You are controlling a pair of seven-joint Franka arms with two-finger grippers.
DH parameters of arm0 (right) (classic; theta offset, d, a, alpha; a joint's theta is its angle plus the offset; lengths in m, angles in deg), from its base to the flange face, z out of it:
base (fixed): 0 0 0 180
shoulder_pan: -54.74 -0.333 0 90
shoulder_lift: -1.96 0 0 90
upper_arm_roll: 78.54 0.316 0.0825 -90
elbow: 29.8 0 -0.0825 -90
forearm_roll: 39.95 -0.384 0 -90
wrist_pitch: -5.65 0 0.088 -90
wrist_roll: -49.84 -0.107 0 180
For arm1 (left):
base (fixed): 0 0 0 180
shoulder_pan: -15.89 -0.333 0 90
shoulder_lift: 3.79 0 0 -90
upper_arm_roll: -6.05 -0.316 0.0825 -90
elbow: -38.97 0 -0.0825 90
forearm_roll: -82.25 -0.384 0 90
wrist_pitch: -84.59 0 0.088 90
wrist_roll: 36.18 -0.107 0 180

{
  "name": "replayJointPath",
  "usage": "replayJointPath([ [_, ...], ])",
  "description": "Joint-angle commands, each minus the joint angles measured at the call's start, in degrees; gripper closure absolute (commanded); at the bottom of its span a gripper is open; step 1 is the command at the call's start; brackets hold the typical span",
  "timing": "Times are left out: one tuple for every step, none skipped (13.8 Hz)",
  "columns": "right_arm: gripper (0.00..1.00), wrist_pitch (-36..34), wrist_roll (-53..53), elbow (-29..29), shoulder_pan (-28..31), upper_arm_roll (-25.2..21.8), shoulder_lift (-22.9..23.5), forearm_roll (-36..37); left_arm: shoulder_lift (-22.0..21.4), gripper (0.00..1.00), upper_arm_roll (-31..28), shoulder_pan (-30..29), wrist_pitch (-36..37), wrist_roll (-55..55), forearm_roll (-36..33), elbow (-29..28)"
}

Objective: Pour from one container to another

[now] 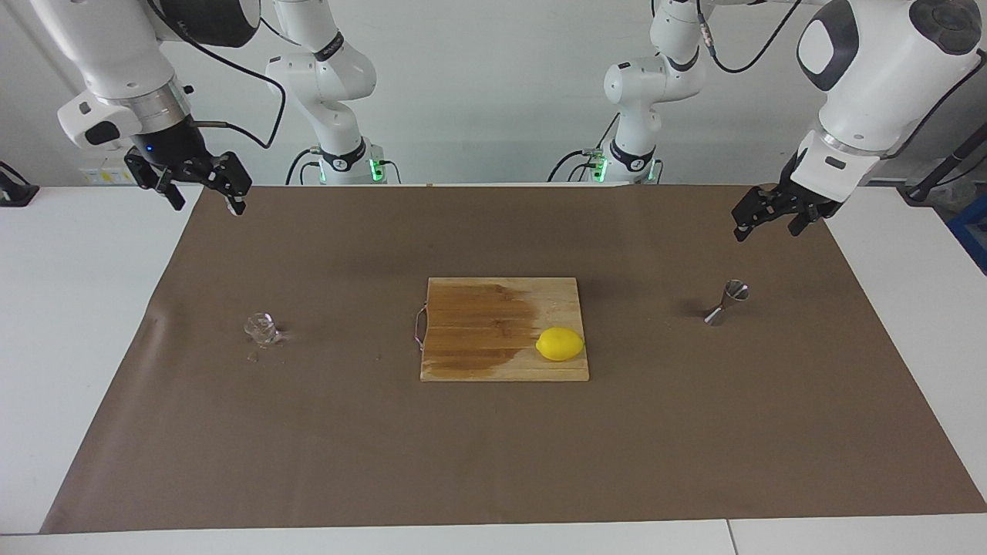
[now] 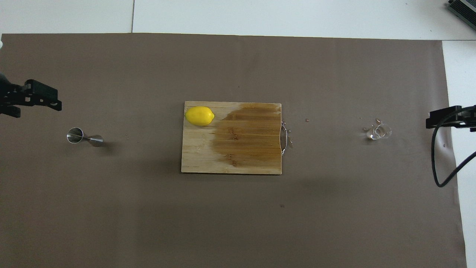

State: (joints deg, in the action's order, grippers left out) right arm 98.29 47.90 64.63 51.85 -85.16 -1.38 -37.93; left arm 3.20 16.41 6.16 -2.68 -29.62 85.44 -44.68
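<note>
The tiny clear glass cup stands on the brown mat toward the right arm's end of the table; it also shows in the overhead view. The silvery hourglass jigger stands toward the left arm's end, also in the overhead view. My left gripper hangs open and empty in the air over the mat beside the jigger, apart from it; it also shows in the overhead view. My right gripper is open and empty, raised over the mat's edge, well away from the cup.
A wooden cutting board with a dark wet patch lies mid-table, and a yellow lemon sits on its corner. A few droplets lie on the mat beside the cup. A black cable hangs from the right arm.
</note>
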Motion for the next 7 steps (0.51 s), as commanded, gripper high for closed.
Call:
replayJointPath([
  [0.0,-0.36,0.18,0.66,0.16,0.02,-0.88,-1.15,-2.86,0.0,0.01,-2.75,1.05,-0.06,3.48,-3.45],
  [0.0,-0.36,0.18,0.66,0.07,0.02,-0.88,-1.15,-2.86,0.0,0.01,-2.75,1.32,0.46,4.62,-3.45],
  [0.0,-0.36,0.18,0.66,0.07,0.02,-0.88,-1.15,-2.51,0.0,0.01,-3.28,2.27,2.38,8.02,-3.02],
  [0.0,-0.36,0.18,0.66,0.07,0.02,-0.88,-1.15,-1.9,0.0,0.01,-4.59,3.5,5.27,10.32,-2.58],
  [0.0,-0.36,0.18,0.66,0.07,0.02,-0.88,-1.23,-1.11,0.0,-0.08,-5.12,4.65,7.83,12.69,-2.4],
  [0.0,-0.44,0.18,0.66,0.07,-0.07,-0.88,-1.15,-0.49,0.0,-0.08,-6.26,6.05,9.68,14.98,-2.31],
  [0.0,-0.36,0.18,0.66,0.07,0.02,-0.88,-1.15,0.73,0.0,0.01,-7.49,7.46,11.53,17.18,-1.79],
])
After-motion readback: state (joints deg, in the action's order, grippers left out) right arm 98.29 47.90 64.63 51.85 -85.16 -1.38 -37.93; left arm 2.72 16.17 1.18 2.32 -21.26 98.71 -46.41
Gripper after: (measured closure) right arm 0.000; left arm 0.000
